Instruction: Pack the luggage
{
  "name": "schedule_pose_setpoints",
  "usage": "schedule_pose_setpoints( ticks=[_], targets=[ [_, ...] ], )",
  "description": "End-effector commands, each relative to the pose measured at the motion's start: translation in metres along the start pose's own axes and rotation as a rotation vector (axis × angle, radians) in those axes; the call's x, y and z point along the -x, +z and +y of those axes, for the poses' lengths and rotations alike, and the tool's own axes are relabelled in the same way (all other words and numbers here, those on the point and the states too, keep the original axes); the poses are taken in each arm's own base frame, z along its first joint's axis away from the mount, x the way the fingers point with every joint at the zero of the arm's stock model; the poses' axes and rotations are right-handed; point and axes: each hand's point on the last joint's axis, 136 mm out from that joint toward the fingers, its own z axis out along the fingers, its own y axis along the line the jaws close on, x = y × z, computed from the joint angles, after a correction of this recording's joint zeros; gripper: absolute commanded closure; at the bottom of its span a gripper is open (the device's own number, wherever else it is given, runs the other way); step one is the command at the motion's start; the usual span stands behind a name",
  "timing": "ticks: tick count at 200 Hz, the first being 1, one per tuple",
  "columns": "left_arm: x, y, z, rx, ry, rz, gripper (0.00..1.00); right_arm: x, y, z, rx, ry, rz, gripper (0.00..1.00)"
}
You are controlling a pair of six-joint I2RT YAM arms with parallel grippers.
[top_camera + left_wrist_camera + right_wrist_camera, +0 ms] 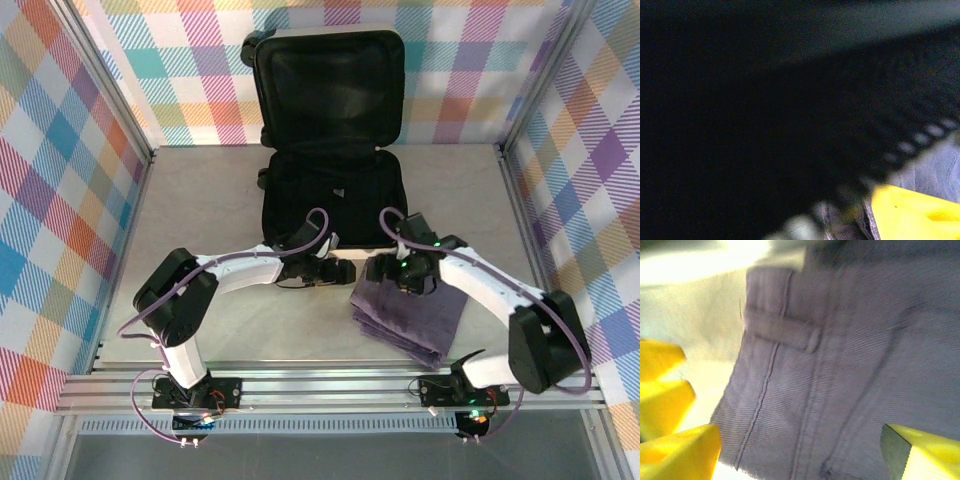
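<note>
The white hard-shell suitcase [325, 85] lies open at the back of the smooth grey table [200, 200], showing its black fabric lining. The right gripper [800, 445] is spread wide over folded, ribbed purple cloth [840, 365] and holds nothing. I cannot tell how wide the left gripper [340, 271] stands.

Robotics laboratory test cell: a grey desk [200, 200] enclosed by aluminium framing [330, 390] and plaid backdrop panels [50, 200], with a left arm [240, 272] and a right arm [490, 290] bolted along its near edge.

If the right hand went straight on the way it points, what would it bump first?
Most likely the folded purple garment; the open right hand points at it, though depth is unclear.
</note>
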Motion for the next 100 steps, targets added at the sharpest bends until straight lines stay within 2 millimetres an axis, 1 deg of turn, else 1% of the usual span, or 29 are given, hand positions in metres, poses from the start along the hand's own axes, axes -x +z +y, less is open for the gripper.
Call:
schedule_pose_setpoints(
  ticks=[1, 17, 28, 44, 71, 100],
  targets=[
    [0.001, 0.005, -0.023, -0.080, 0.062, 0.013, 0.23, -0.002, -0.035, -0.029, -0.091, 0.051, -0.011, 0.12],
    [0.002, 0.008, -0.031, -0.114, 0.076, 0.019, 0.23, -0.003, -0.042, -0.052, -0.127, 0.144, -0.007, 0.10],
    [0.004, 0.009, -0.036, -0.132, 0.089, 0.021, 0.23, -0.007, -0.040, -0.070, -0.158, 0.222, 0.008, 0.10],
    [0.005, 0.012, -0.044, -0.151, 0.110, 0.030, 0.23, -0.011, -0.036, -0.092, -0.174, 0.327, 0.025, 0.10],
    [0.001, 0.016, -0.056, -0.176, 0.151, 0.049, 0.23, -0.018, -0.035, -0.113, -0.194, 0.420, 0.020, 0.08],
    [-0.006, 0.024, -0.061, -0.176, 0.171, 0.080, 0.23, -0.035, -0.035, -0.132, -0.229, 0.485, 0.037, 0.05]
  ],
)
